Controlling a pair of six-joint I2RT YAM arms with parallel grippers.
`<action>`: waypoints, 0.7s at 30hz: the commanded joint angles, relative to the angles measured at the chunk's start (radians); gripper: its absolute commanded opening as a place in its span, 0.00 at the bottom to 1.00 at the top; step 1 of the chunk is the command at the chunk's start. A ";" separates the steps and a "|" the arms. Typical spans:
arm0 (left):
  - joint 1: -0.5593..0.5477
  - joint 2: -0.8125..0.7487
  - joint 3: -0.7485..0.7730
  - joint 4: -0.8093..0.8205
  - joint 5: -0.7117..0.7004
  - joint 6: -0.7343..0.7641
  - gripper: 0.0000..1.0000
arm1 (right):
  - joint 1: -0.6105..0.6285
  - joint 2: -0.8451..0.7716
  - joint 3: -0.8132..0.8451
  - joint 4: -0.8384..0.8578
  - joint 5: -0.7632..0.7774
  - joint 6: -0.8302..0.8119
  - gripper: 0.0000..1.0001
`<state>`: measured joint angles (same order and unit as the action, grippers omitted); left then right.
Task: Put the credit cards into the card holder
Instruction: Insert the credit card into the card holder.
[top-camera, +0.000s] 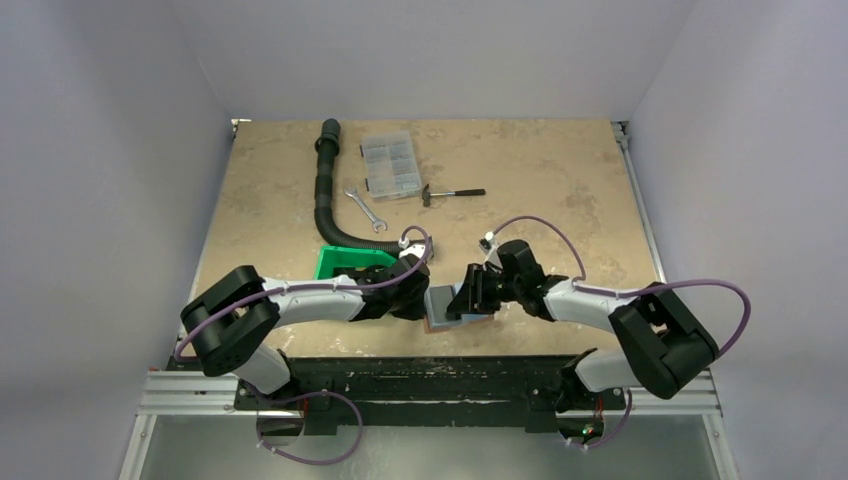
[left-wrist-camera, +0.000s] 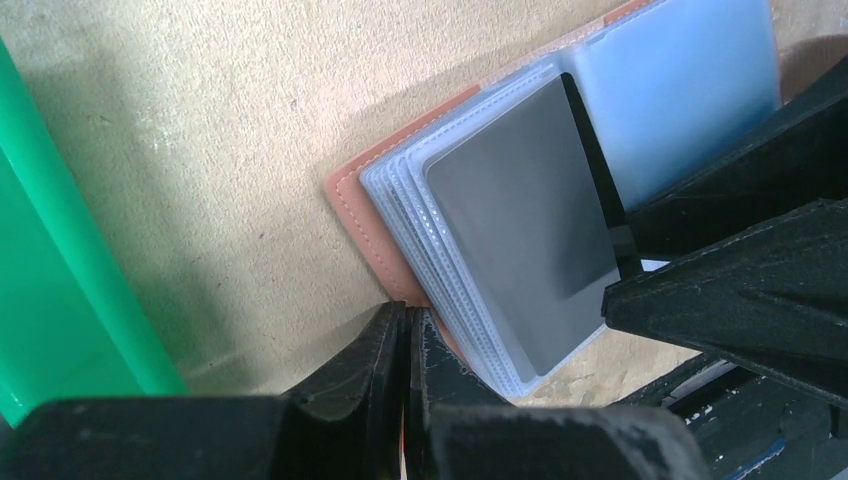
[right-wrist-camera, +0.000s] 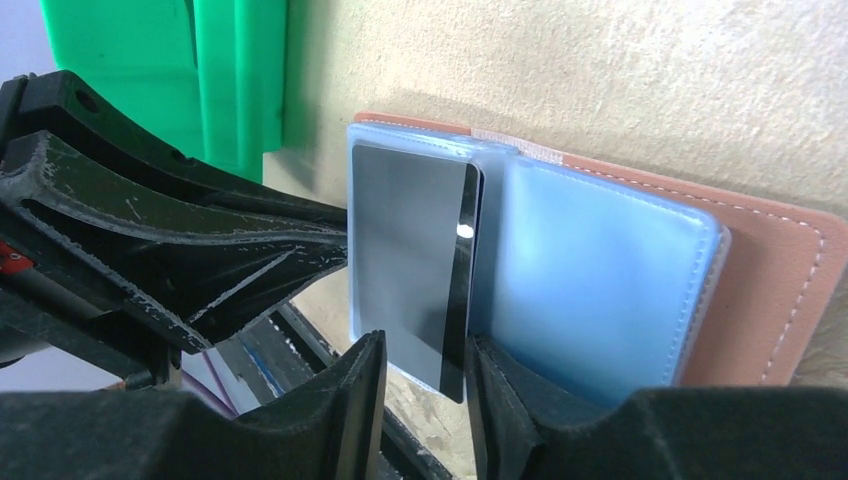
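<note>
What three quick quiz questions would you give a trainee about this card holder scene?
1. True or false: the card holder lies closed.
2. What colour is the bin? A green, B red, C blue.
3. Fill in: the left pincer is ____.
Key: 1 false; 2 A; 3 shut.

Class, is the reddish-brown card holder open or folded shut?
Open: the reddish-brown card holder lies spread flat, its blue-grey plastic sleeves showing.
</note>
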<state>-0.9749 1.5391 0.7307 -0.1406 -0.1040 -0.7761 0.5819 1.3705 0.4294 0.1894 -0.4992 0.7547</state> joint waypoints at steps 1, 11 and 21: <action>-0.010 0.007 -0.009 0.067 0.061 -0.026 0.00 | 0.010 0.010 0.056 -0.028 -0.005 -0.065 0.43; -0.011 0.007 -0.037 0.198 0.157 -0.081 0.00 | 0.106 -0.015 0.087 -0.034 0.041 -0.053 0.52; -0.013 -0.001 -0.051 0.207 0.165 -0.094 0.00 | 0.124 -0.091 0.036 0.100 0.005 0.027 0.50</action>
<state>-0.9653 1.5333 0.6952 -0.0715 -0.0620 -0.8185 0.6750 1.3277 0.4690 0.1413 -0.4339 0.7235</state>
